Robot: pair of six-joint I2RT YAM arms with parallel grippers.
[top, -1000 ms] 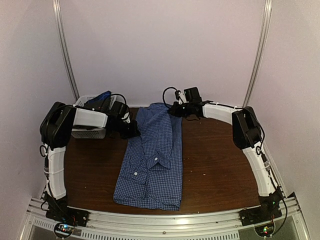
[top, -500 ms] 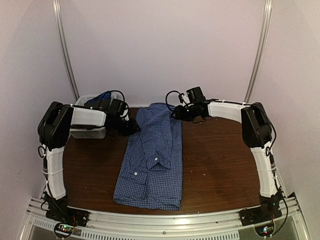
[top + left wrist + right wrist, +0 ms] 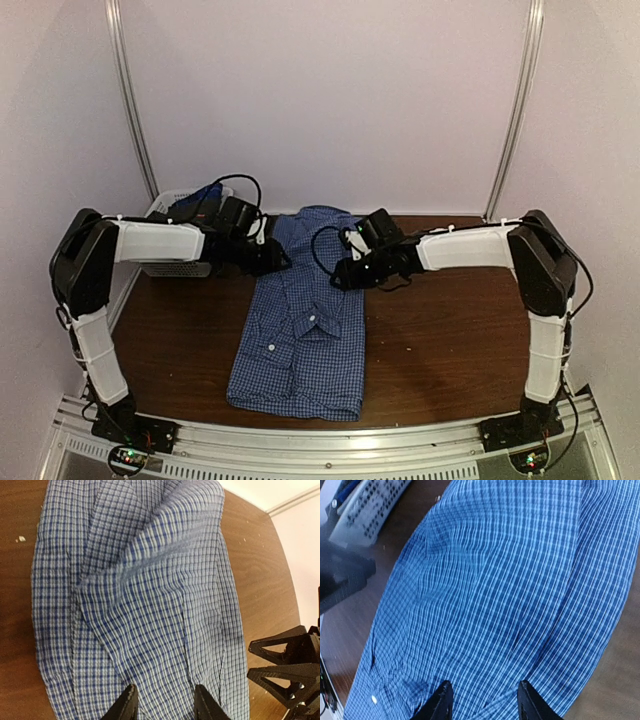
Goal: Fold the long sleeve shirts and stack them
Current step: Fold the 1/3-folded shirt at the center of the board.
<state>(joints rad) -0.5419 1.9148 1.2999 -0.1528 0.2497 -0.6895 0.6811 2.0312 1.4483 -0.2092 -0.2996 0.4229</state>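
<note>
1. Table (image 3: 440, 330): dark wooden surface bearing all the items.
2. Long sleeve shirt (image 3: 300, 340): blue-checked, folded into a long strip, lying down the table's middle from far edge to near edge.
3. Basket (image 3: 178, 266): white lattice, at the far left corner.
4. Left gripper (image 3: 165, 702): fingers apart, over the shirt's far left edge.
5. Right gripper (image 3: 482, 700): fingers apart, over the shirt's far right part.

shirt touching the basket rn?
Apart. Right wrist view shows a strip of bare table between the shirt and the basket.
</note>
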